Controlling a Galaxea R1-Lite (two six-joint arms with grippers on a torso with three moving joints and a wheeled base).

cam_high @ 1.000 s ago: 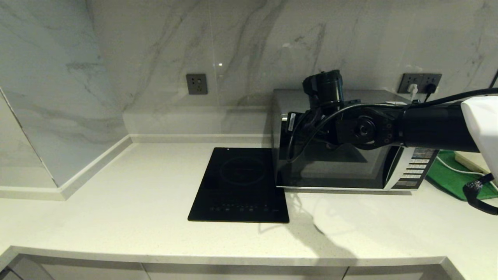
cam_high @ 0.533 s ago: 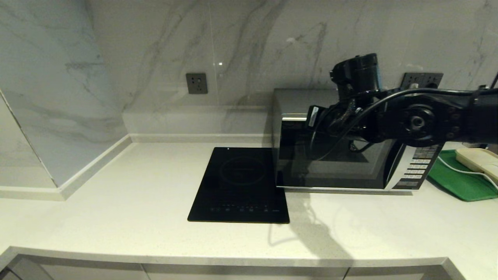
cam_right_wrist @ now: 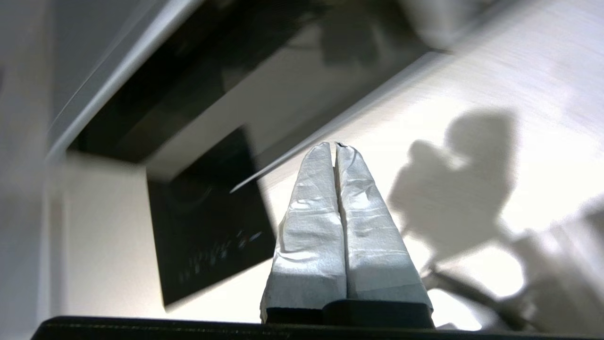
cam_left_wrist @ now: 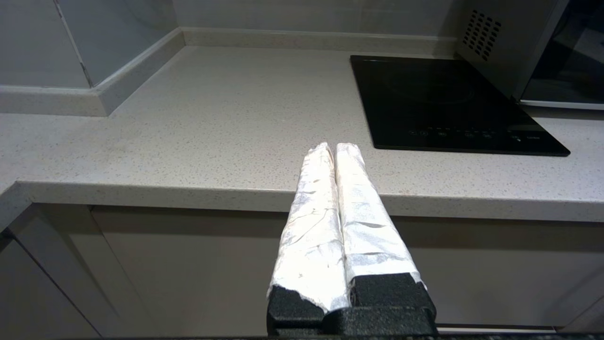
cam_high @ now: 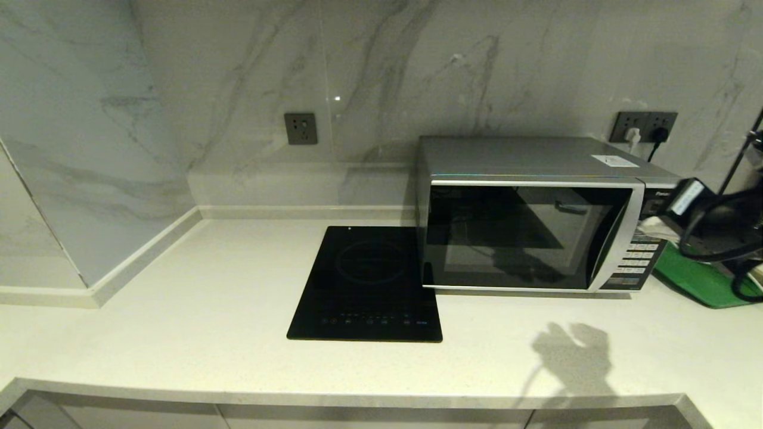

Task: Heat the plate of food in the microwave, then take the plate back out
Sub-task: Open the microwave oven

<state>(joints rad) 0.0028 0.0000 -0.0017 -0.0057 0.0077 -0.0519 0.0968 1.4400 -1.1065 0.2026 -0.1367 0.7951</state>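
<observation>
The silver microwave (cam_high: 530,214) stands at the back right of the counter with its dark glass door closed; its vented side (cam_left_wrist: 495,42) shows in the left wrist view. The plate of food is out of view, and nothing can be made out behind the dark glass. My right arm (cam_high: 715,220) hangs at the far right, beside the button panel (cam_high: 635,256). My right gripper (cam_right_wrist: 336,147) is shut and empty, pointing towards the microwave front (cam_right_wrist: 226,80). My left gripper (cam_left_wrist: 335,147) is shut and empty, parked low before the counter's front edge.
A flat black induction cooktop (cam_high: 366,283) lies left of the microwave. A green tray (cam_high: 694,277) sits at the far right behind my right arm. Wall sockets (cam_high: 647,126) with plugged cables are behind the microwave. A marble wall corner closes the left side.
My right arm has swung from in front of the microwave door over to the right, past the button panel. The whole closed door now shows. The left arm has not moved.
</observation>
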